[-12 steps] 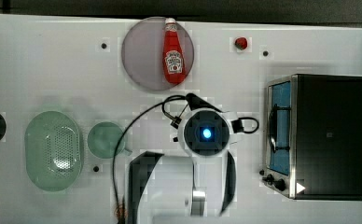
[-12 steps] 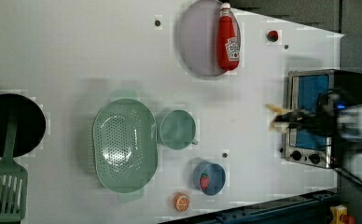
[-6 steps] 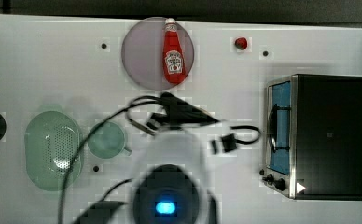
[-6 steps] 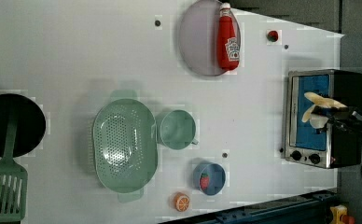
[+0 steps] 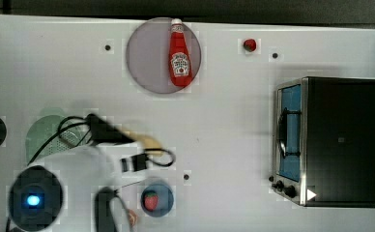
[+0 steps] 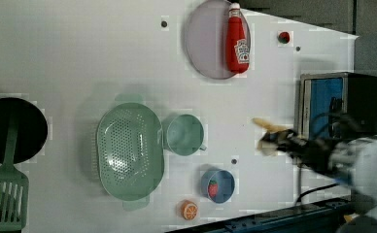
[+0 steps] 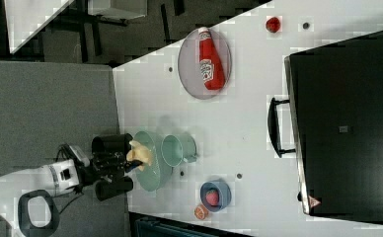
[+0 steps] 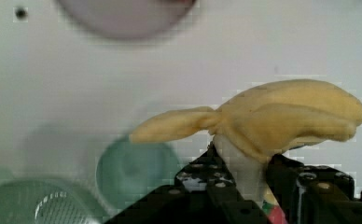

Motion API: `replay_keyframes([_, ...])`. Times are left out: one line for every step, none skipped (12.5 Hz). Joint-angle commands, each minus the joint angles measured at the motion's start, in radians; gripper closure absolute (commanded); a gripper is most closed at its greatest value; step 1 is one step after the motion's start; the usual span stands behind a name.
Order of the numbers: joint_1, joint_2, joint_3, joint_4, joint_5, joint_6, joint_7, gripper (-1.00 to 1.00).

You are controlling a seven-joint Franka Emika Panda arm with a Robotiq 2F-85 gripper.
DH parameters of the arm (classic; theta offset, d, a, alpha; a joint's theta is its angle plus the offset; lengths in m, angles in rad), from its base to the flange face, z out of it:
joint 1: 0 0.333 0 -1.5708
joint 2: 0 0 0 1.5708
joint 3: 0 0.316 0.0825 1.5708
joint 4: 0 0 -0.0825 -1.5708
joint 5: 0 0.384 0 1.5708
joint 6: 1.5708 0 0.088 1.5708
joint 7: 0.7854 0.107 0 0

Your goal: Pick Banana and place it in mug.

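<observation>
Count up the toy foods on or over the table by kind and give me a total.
banana, held in the end effector: 1
strawberry, in the blue bowl: 1
orange slice: 1
small red fruit, kind unclear: 1
ketchup bottle, on the plate: 1
Total: 5

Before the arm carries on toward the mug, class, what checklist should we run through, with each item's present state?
1. Banana held between the jaws of the gripper: ok.
2. Banana lifted clear of the table: ok.
3. Mug upright with nothing inside: ok.
4. Banana above the mug's opening: not ok; in the left view it sits well off to the mug's right.
5. Green basket apart from the mug: ok.
6. Grip firm enough for the trip: cannot tell.
</observation>
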Motion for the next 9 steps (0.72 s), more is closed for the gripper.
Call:
replay_keyframes([0.028,0.12,0.054,0.023,0.031,0.034,0.277,0.43])
replay_keyframes([0.028,0.163,0.068,0.023,0.043,0.084,0.284,0.43])
replay_keyframes([0.028,0.208,0.077,0.022,0.043,0.14,0.285,0.43])
replay_keyframes([0.028,0.253,0.083,0.019,0.043,0.186,0.285,0.43])
replay_keyframes([0.028,0.298,0.086,0.014,0.043,0.233,0.286,0.43])
replay_keyframes([0.028,0.338,0.086,0.01,0.043,0.281,0.286,0.43])
replay_keyframes([0.027,0.374,0.083,0.007,0.042,0.311,0.286,0.43])
replay_keyframes([0.027,0.399,0.076,0.006,0.039,0.328,0.286,0.43])
replay_keyframes([0.027,0.415,0.07,0.004,0.036,0.33,0.286,0.36])
